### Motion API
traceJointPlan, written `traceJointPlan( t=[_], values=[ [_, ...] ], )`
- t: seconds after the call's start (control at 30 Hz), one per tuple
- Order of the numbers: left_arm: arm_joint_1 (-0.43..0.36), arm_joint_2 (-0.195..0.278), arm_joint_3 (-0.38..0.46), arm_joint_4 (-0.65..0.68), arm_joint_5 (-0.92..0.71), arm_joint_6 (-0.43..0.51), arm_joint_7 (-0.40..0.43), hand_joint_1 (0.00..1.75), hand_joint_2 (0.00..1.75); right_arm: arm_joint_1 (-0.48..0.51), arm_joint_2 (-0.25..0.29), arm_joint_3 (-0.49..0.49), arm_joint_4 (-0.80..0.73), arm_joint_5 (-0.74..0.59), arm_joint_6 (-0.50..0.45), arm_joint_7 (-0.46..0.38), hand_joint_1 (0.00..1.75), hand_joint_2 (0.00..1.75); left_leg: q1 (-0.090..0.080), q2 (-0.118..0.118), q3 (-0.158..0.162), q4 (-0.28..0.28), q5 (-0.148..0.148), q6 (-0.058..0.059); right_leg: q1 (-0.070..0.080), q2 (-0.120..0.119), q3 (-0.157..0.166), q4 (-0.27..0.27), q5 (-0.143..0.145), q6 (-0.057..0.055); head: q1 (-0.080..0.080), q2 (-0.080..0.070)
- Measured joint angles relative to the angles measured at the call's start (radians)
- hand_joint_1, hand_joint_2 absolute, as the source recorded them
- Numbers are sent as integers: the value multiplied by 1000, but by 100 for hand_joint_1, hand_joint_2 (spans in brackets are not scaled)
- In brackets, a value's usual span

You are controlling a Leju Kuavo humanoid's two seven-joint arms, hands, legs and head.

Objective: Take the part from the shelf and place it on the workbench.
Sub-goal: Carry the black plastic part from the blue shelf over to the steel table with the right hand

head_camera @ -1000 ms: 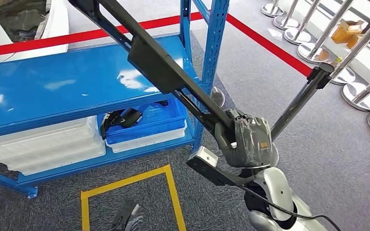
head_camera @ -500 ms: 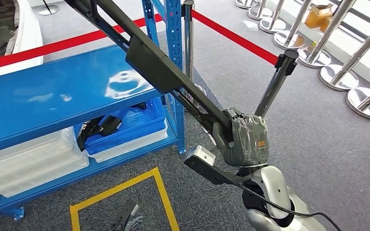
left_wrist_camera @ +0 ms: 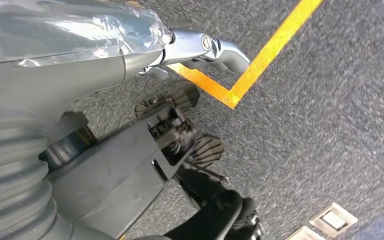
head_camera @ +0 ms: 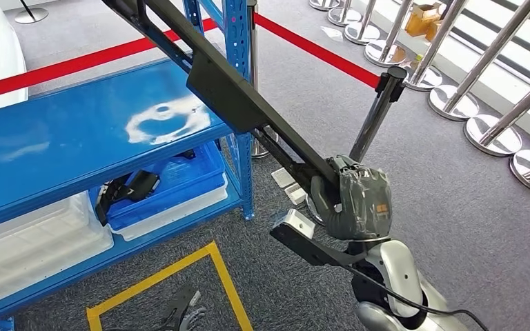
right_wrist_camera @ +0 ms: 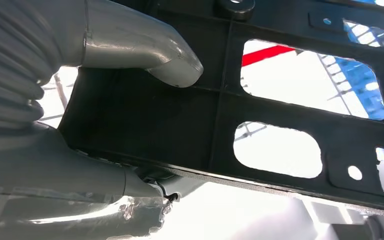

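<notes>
Gripping the long black part [head_camera: 228, 96] near its lower end, the right hand [head_camera: 359, 196] kept the same hold as in the earlier frames, the part slanting up and away above the blue shelf [head_camera: 76, 138]. In the right wrist view the thumb [right_wrist_camera: 172, 62] pressed on the part's ribbed black face [right_wrist_camera: 280, 105], so the fingers were clenched on it. Across the earlier frames the whole scene slid: the shelf moved left and lower in the head view, the red barrier tape [head_camera: 317, 52] and the chrome posts [head_camera: 379, 103] came closer to the middle, which told of the camera turning, not of things moving. A blue bin [head_camera: 172, 189] sat on the lower shelf. The left hand [left_wrist_camera: 180, 130] hung over grey carpet by a yellow floor line [left_wrist_camera: 260, 60], fingers loose and holding nothing.
</notes>
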Motion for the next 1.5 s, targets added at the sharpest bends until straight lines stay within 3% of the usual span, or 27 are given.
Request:
traceJointPlan(
  t=[0.07,0.13,0.23,0.3,0.4,0.43,0.47,0.5,0.57,0.63,0.67,0.73,0.8,0.9,0.93,0.97,1.0,1.1,1.17,1.27,1.33,1.43,1.47,1.5],
  values=[
    [-1,0,0,0,-1,0,0,0,175,0,0,-1,0,0,0,1,164,175,0,12,5,1,-5,-7,1,-24,71,-144,68,-2,12,0],
    [-3,0,0,-1,-3,0,0,0,175,-1,0,-2,0,0,-1,1,164,175,-4,21,8,2,-9,-18,8,-40,112,-235,97,-13,18,0],
    [-5,0,0,-1,-4,-1,-1,0,175,0,-1,-3,0,0,-1,1,164,175,-4,31,14,1,-14,-36,12,-24,113,-246,97,-35,16,0],
    [-5,0,0,-1,-4,-1,-2,0,175,-1,-2,-4,0,0,-2,1,164,175,-1,15,4,40,-45,-46,10,-13,116,-253,101,-50,13,0],
    [-2,0,0,-1,-4,-1,-3,0,175,-1,-2,-4,0,0,-2,1,164,175,0,-18,-77,224,-138,-49,12,4,118,-254,102,-62,-7,0],
    [0,0,0,-1,-4,-1,-3,0,175,0,-2,-4,0,0,-2,1,164,175,-1,-22,-103,275,-152,-48,14,13,119,-253,102,-63,-13,0],
    [1,0,0,-1,-4,-1,-3,0,175,1,-2,-4,0,0,-2,1,164,175,-1,-23,-114,294,-146,-47,15,22,119,-252,101,-63,-17,0],
    [2,0,0,-1,-4,-1,-3,0,175,1,-2,-4,0,0,-2,1,164,175,-1,-25,-106,271,-121,-44,16,32,120,-250,100,-63,-21,0],
    [2,1,0,-1,-4,-1,-3,0,175,2,-2,-4,0,0,-2,1,164,175,-1,-44,-52,143,-46,-35,17,51,124,-246,97,-60,-29,0],
    [2,2,0,-1,-4,-2,-3,0,175,1,-2,-4,0,0,-2,2,164,175,-1,-68,-9,39,-8,-28,18,68,121,-240,94,-53,-34,0],
    [3,3,0,-1,-5,-3,-3,0,175,1,-2,-4,0,0,-2,2,164,175,-3,-75,-3,20,-8,-26,17,75,118,-239,94,-49,-35,0],
    [3,2,-1,-1,-6,-7,-3,0,175,3,-2,-5,0,0,-1,4,164,175,-4,-64,-1,13,-7,-20,13,84,114,-239,94,-37,-34,0],
    [1,2,0,-2,-7,-11,-2,0,175,6,-3,-6,0,0,-1,6,164,175,0,-49,3,3,-1,-8,14,63,103,-212,74,-25,-29,0],
    [3,1,0,-2,-7,-15,-1,0,175,8,-3,-6,0,1,1,9,164,175,1,-25,4,-2,0,1,10,15,25,-46,-11,-11,-8,0],
    [5,1,0,-2,-7,-15,-1,0,175,10,-3,-6,0,1,3,10,164,175,1,-16,4,-2,0,2,7,10,-3,9,-30,-7,-3,0],
    [6,1,0,-2,-6,-15,-1,0,175,12,-3,-6,0,1,5,12,164,175,1,-8,5,-1,-2,2,5,7,-17,35,-30,-4,1,0],
    [6,1,0,-2,-6,-14,-1,0,175,13,-3,-6,0,1,8,13,164,175,2,-1,6,-1,-3,0,2,4,-11,21,-12,-3,6,0],
    [5,1,0,-2,-5,-11,-1,0,175,12,-3,-6,0,1,14,15,164,175,0,17,14,1,-11,-11,2,-31,83,-175,83,-6,24,0],
    [4,1,0,-2,-5,-8,-2,0,175,11,-2,-6,-1,1,14,15,164,175,-4,25,18,0,-15,-21,9,-46,113,-243,99,-18,27,0],
    [4,1,0,-2,-5,-7,-2,0,175,10,-2,-6,-2,1,14,15,164,175,-3,33,28,-2,-22,-38,13,-27,116,-250,100,-40,19,0],
    [3,1,0,-2,-5,-7,-2,0,175,8,-2,-7,-3,1,14,15,164,175,0,13,13,52,-61,-46,9,-15,122,-259,105,-54,10,0],
    [7,1,0,-2,-5,-6,-3,0,175,5,0,-6,-3,1,14,15,164,175,0,-20,-78,250,-154,-48,12,7,125,-259,104,-63,-15,0],
    [9,1,0,-2,-5,-5,-3,0,175,6,1,-6,-3,1,15,15,164,175,-1,-23,-100,290,-160,-47,14,16,125,-257,103,-65,-21,0],
    [10,1,0,-2,-5,-5,-3,0,175,6,1,-5,-3,1,15,15,164,175,-2,-24,-105,291,-146,-45,15,26,126,-256,102,-65,-25,0]
  ],
)
